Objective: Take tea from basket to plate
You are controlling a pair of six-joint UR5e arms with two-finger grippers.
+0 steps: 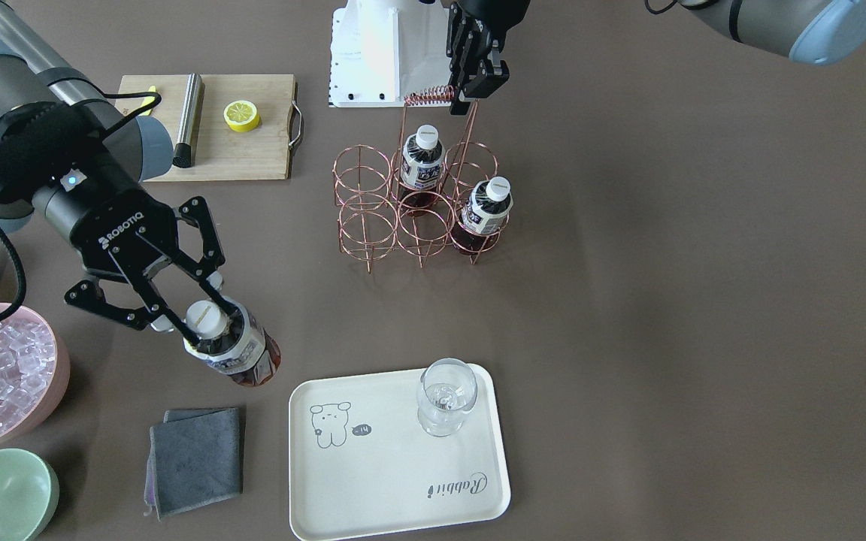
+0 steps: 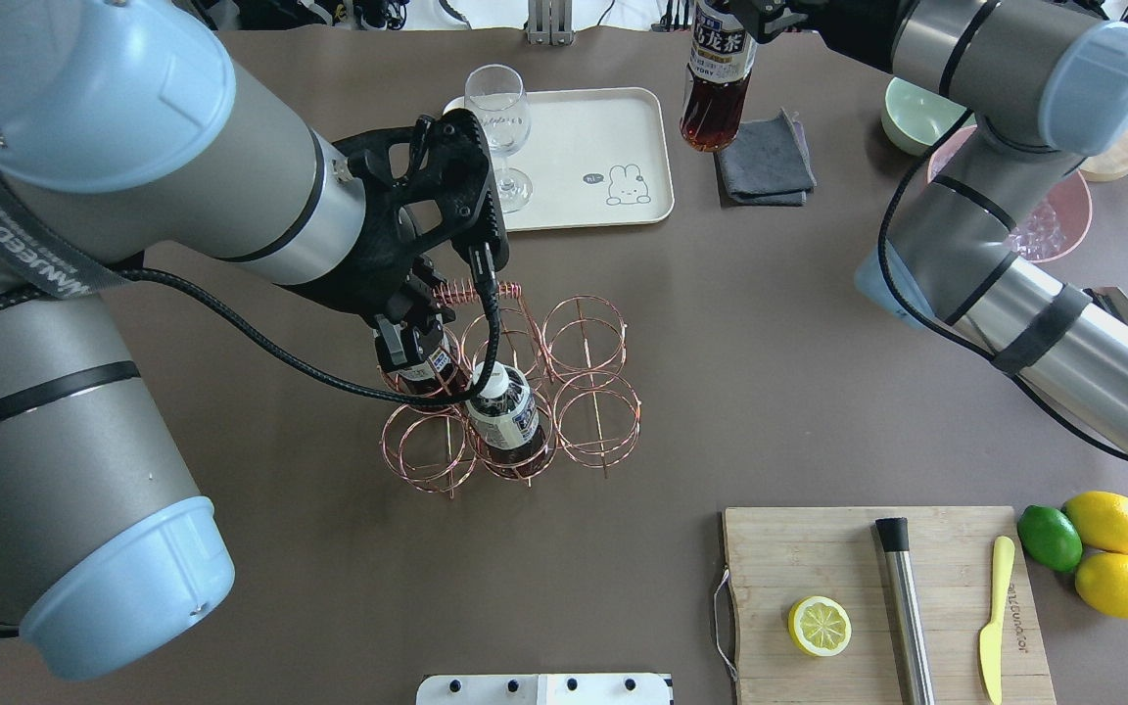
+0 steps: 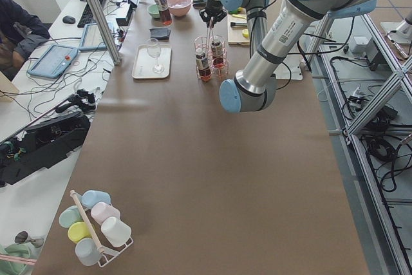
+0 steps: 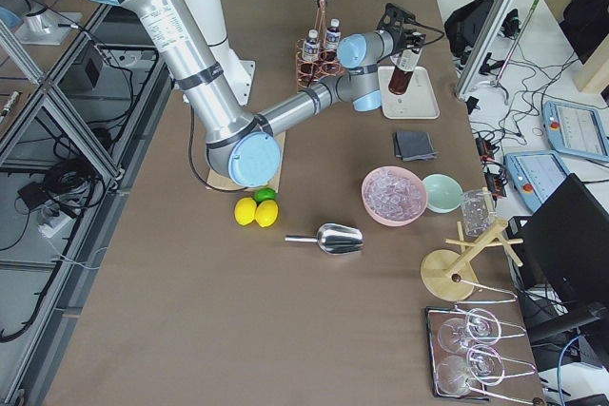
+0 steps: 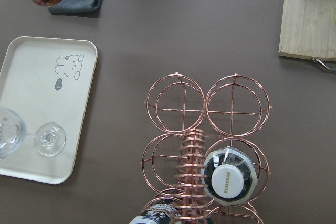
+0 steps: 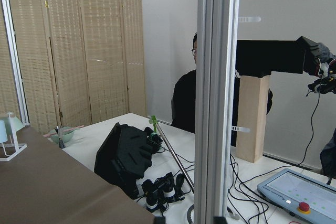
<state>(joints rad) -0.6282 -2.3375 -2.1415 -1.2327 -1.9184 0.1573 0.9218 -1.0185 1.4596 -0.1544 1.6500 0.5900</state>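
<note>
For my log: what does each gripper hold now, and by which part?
The right gripper holds a tea bottle just under its white cap. The left gripper grips the basket by its coiled handle.

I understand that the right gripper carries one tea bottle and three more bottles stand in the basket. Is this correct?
Not quite: only two bottles stand in the basket, a middle bottle and a corner bottle, as the exterior front-facing view shows. The right gripper does carry one tea bottle.
</note>
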